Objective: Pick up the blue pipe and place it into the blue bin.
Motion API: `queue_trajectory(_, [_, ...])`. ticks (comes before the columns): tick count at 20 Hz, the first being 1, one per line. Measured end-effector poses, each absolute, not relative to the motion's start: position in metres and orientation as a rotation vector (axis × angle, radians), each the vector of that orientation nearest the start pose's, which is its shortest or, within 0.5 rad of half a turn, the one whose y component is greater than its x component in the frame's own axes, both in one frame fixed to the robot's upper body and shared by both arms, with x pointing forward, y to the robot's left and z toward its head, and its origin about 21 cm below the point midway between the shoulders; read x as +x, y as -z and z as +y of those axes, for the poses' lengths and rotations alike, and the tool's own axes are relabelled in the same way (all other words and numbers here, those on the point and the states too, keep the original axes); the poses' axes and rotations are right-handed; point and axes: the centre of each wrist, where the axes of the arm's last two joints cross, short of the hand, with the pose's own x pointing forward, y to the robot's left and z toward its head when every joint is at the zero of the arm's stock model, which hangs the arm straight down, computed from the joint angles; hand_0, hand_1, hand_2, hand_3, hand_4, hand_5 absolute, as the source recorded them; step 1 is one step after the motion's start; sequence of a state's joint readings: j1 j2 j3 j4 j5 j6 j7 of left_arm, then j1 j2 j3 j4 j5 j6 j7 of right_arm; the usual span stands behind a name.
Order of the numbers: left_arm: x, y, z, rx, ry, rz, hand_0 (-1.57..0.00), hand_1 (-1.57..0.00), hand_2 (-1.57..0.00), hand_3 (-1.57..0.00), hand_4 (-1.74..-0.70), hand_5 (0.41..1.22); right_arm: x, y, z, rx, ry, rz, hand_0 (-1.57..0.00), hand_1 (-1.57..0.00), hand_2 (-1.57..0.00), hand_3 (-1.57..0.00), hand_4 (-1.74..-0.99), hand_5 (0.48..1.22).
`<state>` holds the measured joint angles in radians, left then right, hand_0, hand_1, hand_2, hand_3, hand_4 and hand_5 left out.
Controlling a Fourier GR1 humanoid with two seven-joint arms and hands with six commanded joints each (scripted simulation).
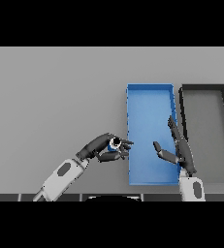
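Note:
The blue pipe [115,143] is a short tube with its white ring-shaped end facing up. My left hand [104,147] is shut on it, fingers and thumb curled round it, just left of the blue bin [151,93]. The bin is a long open blue tray at centre right. My right hand [177,150] is open over the bin, fingers straight and the thumb spread toward the left.
A dark grey bin [204,88] stands right beside the blue bin on its right. The grey table [55,97] stretches wide to the left and behind.

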<state>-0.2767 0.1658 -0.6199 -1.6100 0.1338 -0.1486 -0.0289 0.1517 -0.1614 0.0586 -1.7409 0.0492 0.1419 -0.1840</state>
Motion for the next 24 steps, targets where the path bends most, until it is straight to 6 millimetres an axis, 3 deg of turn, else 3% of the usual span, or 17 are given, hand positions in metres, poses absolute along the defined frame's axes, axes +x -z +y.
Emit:
queue_trajectory(5, [0.254, -0.05, 0.095, -0.61, 0.794, -1.658, -1.57, -1.57, -1.57, -1.44, -1.73, 1.221, 0.219, -0.07, -0.272, 0.265, -0.431, -1.765, 0.0, 0.0, 0.0, 0.0, -1.25, 0.532])
queue_trajectory(10, [0.253, -0.051, 0.094, -0.622, 0.798, -1.658, -1.57, -1.57, -1.57, -1.44, -1.73, 1.221, 0.226, -0.122, -0.242, 0.411, -0.719, -1.783, 0.0, 0.0, 0.0, 0.0, -1.305, 0.522])
queue_trajectory(14, [0.255, -0.049, 0.094, -0.604, 0.81, -1.644, -1.57, -1.57, -1.57, -1.43, -1.73, 1.221, 0.234, -0.15, -0.224, 0.477, -0.863, -1.753, 0.0, 0.0, 0.0, 0.0, -1.297, 0.526])
queue_trajectory(17, [0.256, -0.049, 0.093, -0.619, 0.797, -1.644, -1.57, -1.57, -1.57, -1.44, -1.73, 1.221, 0.239, -0.161, -0.204, 0.538, -0.992, -1.742, 0.0, 0.0, 0.0, 0.0, -1.304, 0.532])
queue_trajectory(24, [0.263, -0.049, 0.095, -0.655, 0.803, -1.654, -1.57, -1.57, -1.57, -1.5, -1.73, 1.221, 0.259, -0.171, -0.159, 0.611, -1.14, -1.692, 0.0, 0.0, 0.0, 0.0, -1.233, 0.528])
